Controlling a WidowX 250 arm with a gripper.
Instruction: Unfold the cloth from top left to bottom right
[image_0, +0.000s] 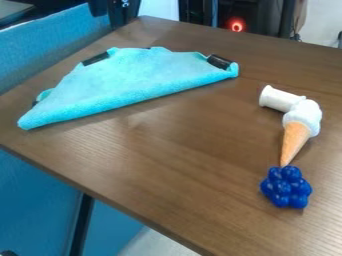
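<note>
A light blue cloth (133, 82) lies folded at the upper left of the brown table in the camera view. Its long, thick folded edge runs from the left corner, close to the table's left side, up to the right corner. The cloth narrows toward its far side, where the border is uneven and small flaps turn up. Dark clips or patches sit at its upper left and right edges, and another dark bit shows at the far left. The cloth's inner layers are hidden.
On the table's right side, a white cylinder (279, 99) touches a toy ice cream cone (298, 131), with a dark blue grape-like cluster (286, 187) at the cone's tip. The table's left edge (87, 188) runs diagonally beside blue seating.
</note>
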